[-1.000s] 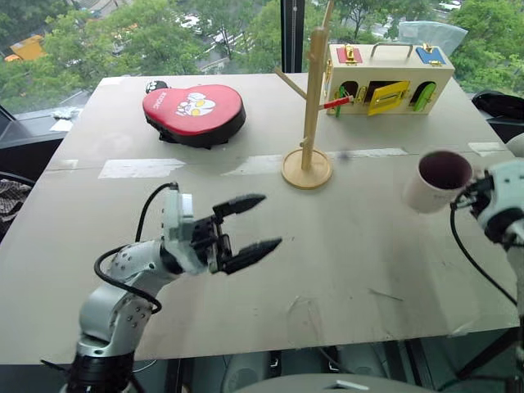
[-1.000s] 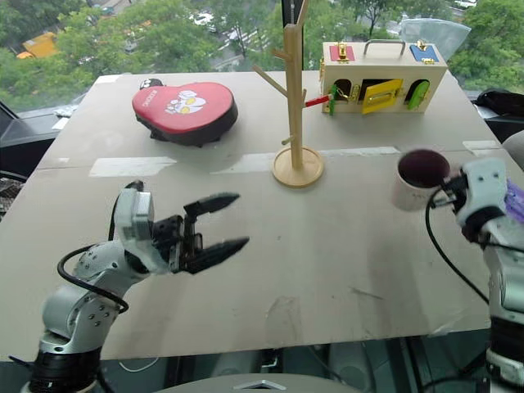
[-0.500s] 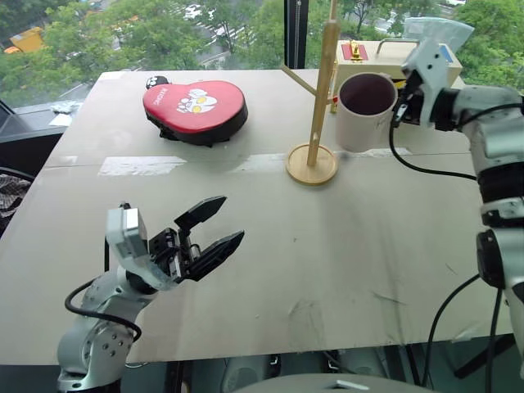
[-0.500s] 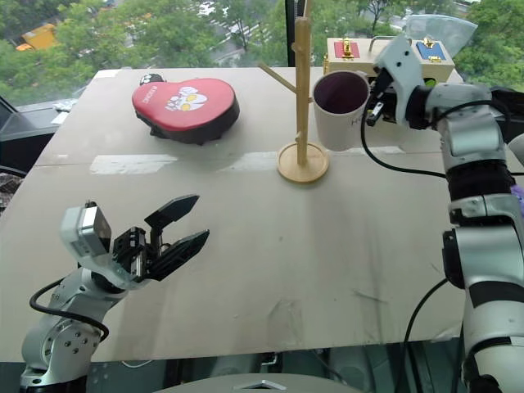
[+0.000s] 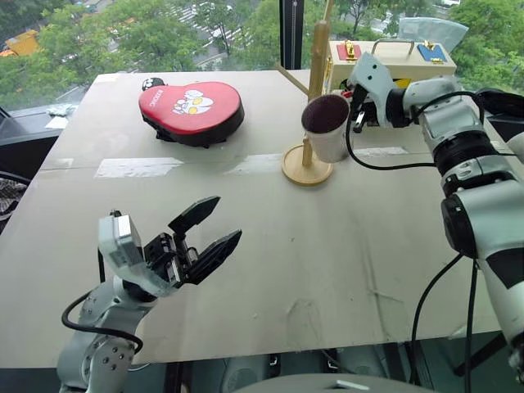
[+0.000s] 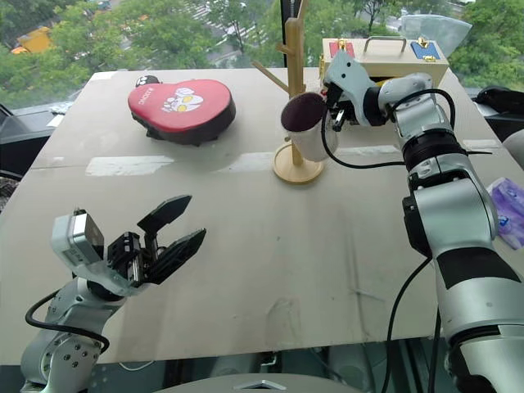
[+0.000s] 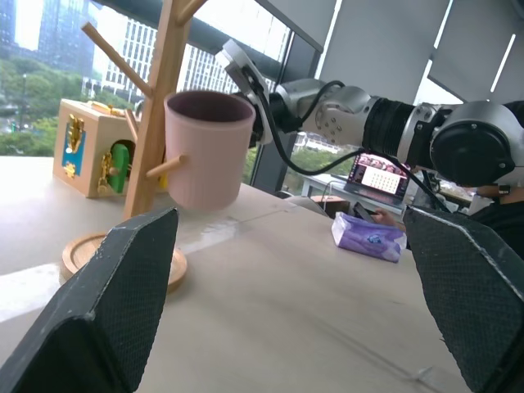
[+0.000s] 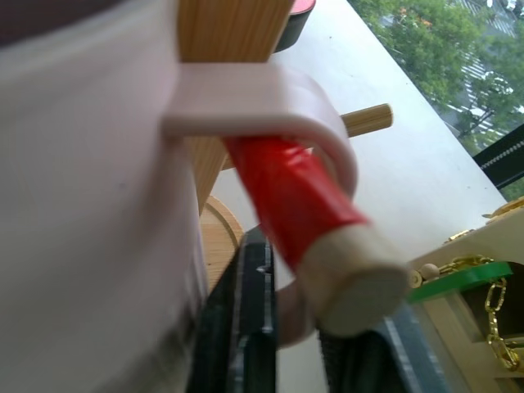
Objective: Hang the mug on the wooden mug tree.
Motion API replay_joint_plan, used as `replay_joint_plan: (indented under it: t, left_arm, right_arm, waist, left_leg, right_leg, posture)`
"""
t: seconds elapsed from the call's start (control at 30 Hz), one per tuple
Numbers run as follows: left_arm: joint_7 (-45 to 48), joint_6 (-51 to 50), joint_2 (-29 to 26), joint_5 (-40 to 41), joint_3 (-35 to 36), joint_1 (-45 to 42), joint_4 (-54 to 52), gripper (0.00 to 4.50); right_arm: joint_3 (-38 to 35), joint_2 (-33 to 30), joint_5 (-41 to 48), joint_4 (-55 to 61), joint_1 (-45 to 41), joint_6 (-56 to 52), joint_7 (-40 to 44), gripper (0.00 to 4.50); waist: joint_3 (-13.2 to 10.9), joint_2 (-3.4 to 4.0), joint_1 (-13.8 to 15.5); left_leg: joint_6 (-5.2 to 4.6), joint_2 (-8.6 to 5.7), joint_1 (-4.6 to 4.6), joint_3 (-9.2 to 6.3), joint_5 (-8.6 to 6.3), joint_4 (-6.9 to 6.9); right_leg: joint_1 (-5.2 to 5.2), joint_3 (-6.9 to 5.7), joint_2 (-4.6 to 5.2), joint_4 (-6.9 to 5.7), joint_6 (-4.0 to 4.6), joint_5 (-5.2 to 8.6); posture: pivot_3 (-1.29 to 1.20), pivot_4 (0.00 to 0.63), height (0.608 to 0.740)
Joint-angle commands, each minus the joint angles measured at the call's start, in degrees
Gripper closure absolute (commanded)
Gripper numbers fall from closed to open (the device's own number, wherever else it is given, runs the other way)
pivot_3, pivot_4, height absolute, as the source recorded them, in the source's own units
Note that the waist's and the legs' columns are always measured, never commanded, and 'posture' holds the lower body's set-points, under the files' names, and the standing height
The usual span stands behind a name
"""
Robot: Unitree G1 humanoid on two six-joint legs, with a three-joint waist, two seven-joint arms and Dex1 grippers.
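The white mug (image 5: 326, 129) with its dark maroon inside hangs beside the pole of the wooden mug tree (image 5: 315, 74), above the round base (image 5: 307, 170). Its loop handle (image 8: 327, 123) is threaded over a red-taped peg (image 8: 295, 196). My right gripper (image 5: 354, 115) reaches in from the right and is shut on the lower part of the handle, one black finger (image 8: 241, 327) on each side. My left gripper (image 5: 223, 219) hovers open and holding nothing over the near left of the table, pointing toward the tree; the mug (image 7: 205, 147) lies ahead of it.
A red padded mitt (image 5: 191, 110) lies at the back left. A wooden box with coloured latches (image 5: 393, 57) stands behind the tree. A purple tissue packet (image 6: 512, 213) lies at the table's right edge. Tape strips (image 5: 139, 167) cross the grey tabletop.
My right arm carried the mug up and left from the table's right side to the tree, and its handle is now over the red peg. My left gripper drew back toward the near left, still open.
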State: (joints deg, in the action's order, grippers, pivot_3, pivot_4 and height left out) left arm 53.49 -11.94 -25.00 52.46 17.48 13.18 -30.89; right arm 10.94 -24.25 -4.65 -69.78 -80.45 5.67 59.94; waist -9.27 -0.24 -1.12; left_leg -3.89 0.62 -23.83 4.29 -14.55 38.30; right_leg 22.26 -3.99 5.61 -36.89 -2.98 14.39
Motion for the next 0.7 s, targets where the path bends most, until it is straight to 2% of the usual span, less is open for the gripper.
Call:
replay_joint_plan:
  t: [0.03,0.1,0.23,0.4,0.6,0.7]
  left_arm:
    - [-2.45,1.51,0.17,-1.5,0.93,0.09,-2.76,0.0]
    - [-4.62,2.05,0.3,-4.3,0.41,-0.08,-2.32,0.0]
    - [-7.07,2.23,0.66,-7.58,-1.72,-0.72,-2.4,0.0]
    - [-8.22,1.63,-0.64,-11.18,-2.24,0.33,-0.14,0.0]
    - [-7.97,0.26,-3.97,-14.5,-0.83,4.68,1.99,0.0]
    - [-6.83,-0.94,-5.97,-13.75,0.08,5.76,2.9,0.0]
  right_arm:
    - [-2.92,-3.22,1.13,1.95,0.61,2.83,1.18,2.2]
    - [-4.91,-5.34,2.9,3.88,2.08,2.98,2.7,1.26]
    - [-10.21,-11.37,7.99,14.94,10.99,0.89,5.43,1.26]
    - [-16.63,-17.47,14.35,40.5,30.74,-9.27,3.76,1.26]
    - [-29.47,-19.53,23.4,76.5,67.87,-25.41,-2.08,1.26]
    - [-33.34,-17.82,25.91,86.33,79.45,-28.89,-5.65,1.26]
  waist:
    - [0.0,0.0,0.07]
    - [0.0,0.0,0.37]
    - [0.0,-0.01,0.55]
    - [-0.01,0.01,0.46]
    - [0.03,0.07,0.93]
    - [0.01,0.11,0.96]
  left_leg:
    - [0.0,0.0,0.0,0.0,0.0,0.0]
    - [0.0,0.0,-0.01,-0.02,0.0,0.0]
    - [0.0,-0.03,-0.04,-0.03,0.0,0.0]
    - [0.0,-0.02,-0.01,-0.01,0.0,-0.1]
    - [0.0,0.06,0.0,-0.1,-0.01,-0.1]
    - [-0.01,0.04,0.01,-0.1,-0.03,-0.07]
  right_leg:
    - [0.0,0.0,0.0,0.0,0.0,0.0]
    - [-0.01,0.0,0.01,0.01,0.01,0.0]
    - [-0.08,0.0,0.1,0.09,0.0,0.0]
    - [-0.09,-0.06,0.32,0.11,-0.01,0.0]
    - [-0.12,-0.14,0.35,0.07,0.0,0.01]
    - [-0.16,-0.11,0.4,0.11,-0.03,0.01]
  posture:
    - [0.0,0.15,0.731]
    - [0.0,0.15,0.731]
    - [0.0,0.15,0.731]
    - [0.0,0.15,0.731]
    - [0.0,0.15,0.731]
    - [0.0,0.15,0.731]
